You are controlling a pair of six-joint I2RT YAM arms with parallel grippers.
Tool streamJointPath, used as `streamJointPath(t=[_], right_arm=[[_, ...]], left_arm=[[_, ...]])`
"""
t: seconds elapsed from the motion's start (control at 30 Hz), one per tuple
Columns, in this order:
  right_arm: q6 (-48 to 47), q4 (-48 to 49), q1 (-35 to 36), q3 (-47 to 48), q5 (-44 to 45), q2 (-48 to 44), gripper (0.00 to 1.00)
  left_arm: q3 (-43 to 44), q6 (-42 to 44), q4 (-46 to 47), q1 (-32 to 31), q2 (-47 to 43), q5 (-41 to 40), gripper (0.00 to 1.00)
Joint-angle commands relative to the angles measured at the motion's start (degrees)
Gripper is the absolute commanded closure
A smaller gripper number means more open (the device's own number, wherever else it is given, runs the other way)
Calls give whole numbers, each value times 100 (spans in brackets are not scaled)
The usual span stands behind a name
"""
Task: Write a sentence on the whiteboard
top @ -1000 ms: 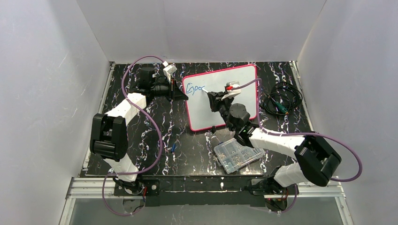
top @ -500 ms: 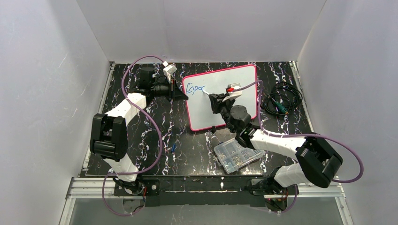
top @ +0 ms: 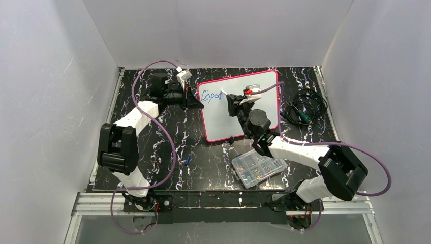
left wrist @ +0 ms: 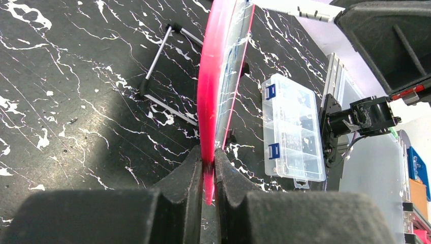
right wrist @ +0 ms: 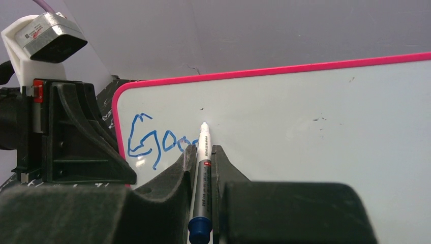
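Since the whiteboard (top: 223, 122) stands tilted on a thin wire stand (left wrist: 162, 66) at the far middle of the table (top: 152, 132), and would likely shift under a pen, the holdings are as follows.

1. Left gripper (left wrist: 207, 165): clenched on the pink frame at the board's left edge. Judged to be a steadying hold against the push of writing.
2. Right gripper (right wrist: 203, 152): clamped round a marker (right wrist: 202, 178), barrel lying along the fingers, tip forward at the board face. Contact cannot be told. The lengthwise hold suits pressing the tip squarely.
3. Writing (right wrist: 152, 145): blue, in the board's top left corner, one line begun. It reads "Goo", then a fourth letter half hidden by a finger. From above it reads near "Good". The rest of the face is blank, so most of the sentence is judged undone.
4. Marker markings: red band and fine print, too small to read.
5. Parts box (top: 258, 169): clear with blue latches, near the board's lower corner and apart from it. No label seen.
6. Cables (top: 304, 111): coiled to the right of the board, touched by neither arm.
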Motion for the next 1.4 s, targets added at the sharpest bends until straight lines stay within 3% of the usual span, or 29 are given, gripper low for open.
streamJointPath(t=[0.0,1.37], right_arm=[[-218,340,-93,314,172,71,99],[436,-110,-89,-563,26,-325,99]], left_arm=[[13,84,36,-21,-411,192,100],[15,88,27,-21,-416,183,100]])
